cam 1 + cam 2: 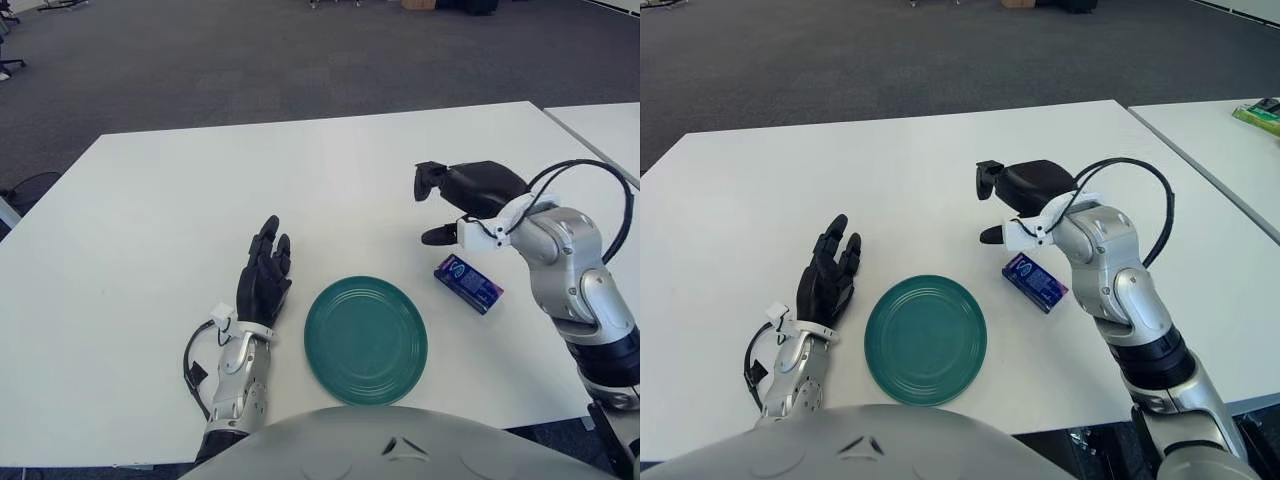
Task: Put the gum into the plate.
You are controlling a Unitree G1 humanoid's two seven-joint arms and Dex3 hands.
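White table [940, 170]: my right hand [1018, 198] open above it, just behind the blue gum pack [1034, 281]. Green plate [926, 339] left of the gum, apart. My left hand [828, 275], fingers extended, left of the plate.

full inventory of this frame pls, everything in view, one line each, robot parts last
Small rectangular blue gum pack: 1, blue with print, lying flat on the table to the right of the plate, apart from it.
Round green plate: 1, green, near the front edge of the table, nothing on it.
White table: 1, white, carries the plate and the gum pack.
Second white table: 1, white, to the right, across a narrow gap.
Grey carpet floor: grey, behind the tables.
Left hand: 1, black, left of the plate, fingers extended, holding nothing.
Right hand: 1, black, above the table just behind the gum pack, fingers open, holding nothing.
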